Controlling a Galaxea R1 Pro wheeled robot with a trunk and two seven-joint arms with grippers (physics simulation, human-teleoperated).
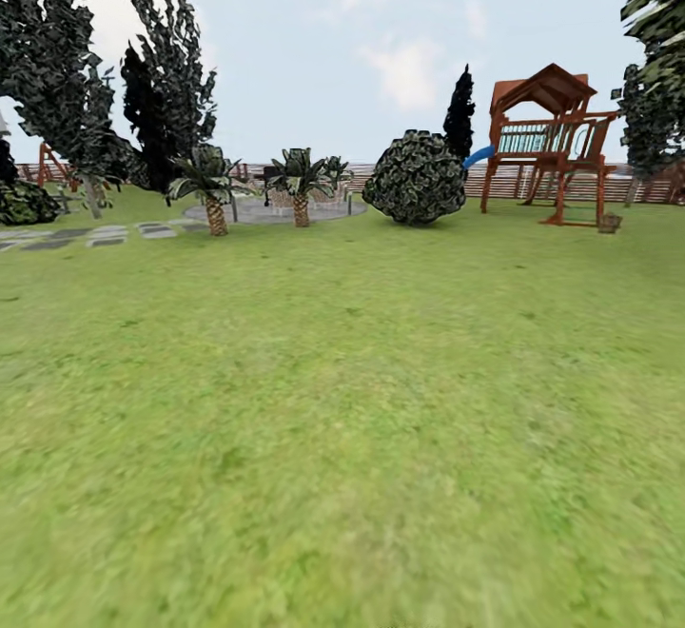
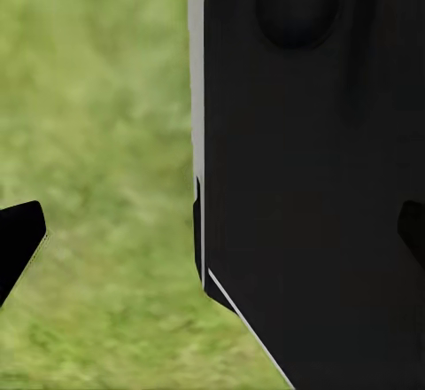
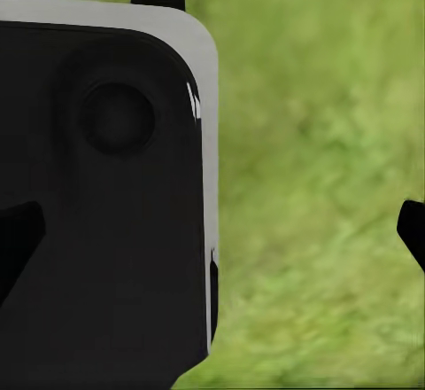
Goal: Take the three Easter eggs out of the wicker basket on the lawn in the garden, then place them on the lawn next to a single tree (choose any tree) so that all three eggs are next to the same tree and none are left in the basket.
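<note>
The lawn (image 1: 342, 419) is stretching wide across the head view, green with yellowish mottling, running back to a wooden fence (image 1: 533, 181). Two small palms (image 1: 211, 186) are standing side by side at the left middle, in front of a round paved patch (image 1: 257, 212), with grey stepping stones (image 1: 105, 233) trailing off to the left. A rounded dark bush (image 1: 416, 178) is sitting near the centre, and a red-brown wooden play tower (image 1: 552, 138) with a blue slide is rising to its right. Tall dark trees (image 1: 162, 76) are standing at the left and right edges.

In the left wrist view, the left pincer (image 2: 221, 239) is showing two dark fingertips well apart, with a large black robot body panel (image 2: 310, 186) between them and blurred grass behind. In the right wrist view, the right pincer (image 3: 217, 235) is likewise spread, its tips at opposite edges, with a black, grey-rimmed panel (image 3: 106, 195) and grass beyond.
</note>
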